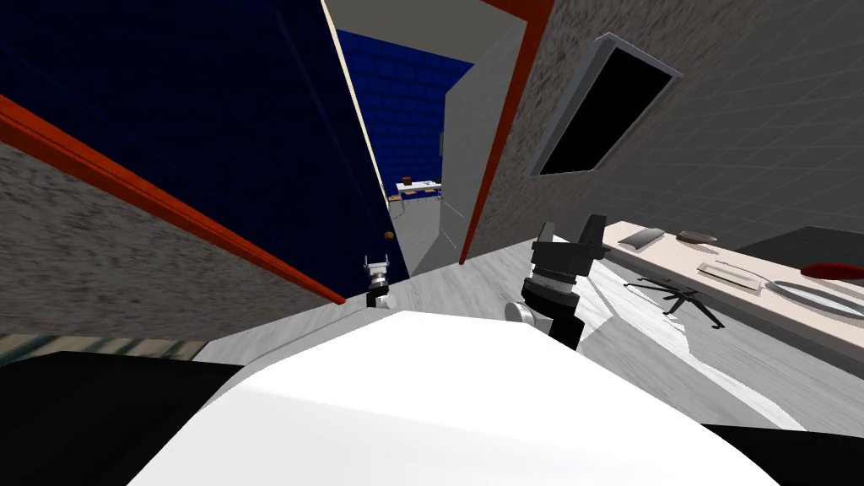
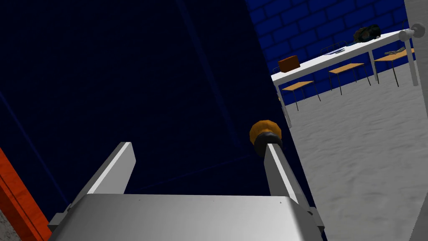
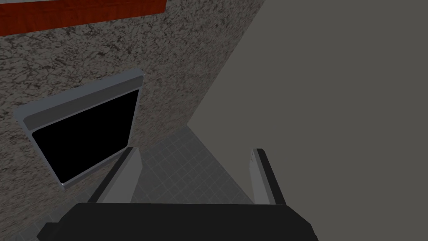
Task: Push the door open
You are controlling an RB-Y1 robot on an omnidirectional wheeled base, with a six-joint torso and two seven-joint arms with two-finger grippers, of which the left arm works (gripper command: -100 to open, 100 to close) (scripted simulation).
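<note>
A dark navy door [image 1: 211, 110] in a red-orange frame [image 1: 498, 126] stands partly swung away, with a gap at its free edge. Its round orange knob [image 2: 265, 132] on a black collar sits at that edge, also small in the head view as the knob [image 1: 389, 235]. My left gripper [image 1: 376, 261] is close to the door face just below the knob, open [image 2: 199, 157], with one fingertip [image 2: 271, 152] right by the knob's collar. My right gripper [image 1: 572, 229] is raised beside the right jamb, open [image 3: 194, 159], nothing between its fingers.
Through the gap lie a grey floor, a blue brick wall [image 2: 317, 21] and a white table [image 2: 334, 56] with chairs and a brown box. A pale door leaf [image 1: 460, 143] stands beyond. To my right runs a long counter [image 1: 759, 291] with small items, and a framed black panel [image 1: 603, 105] hangs on the speckled wall.
</note>
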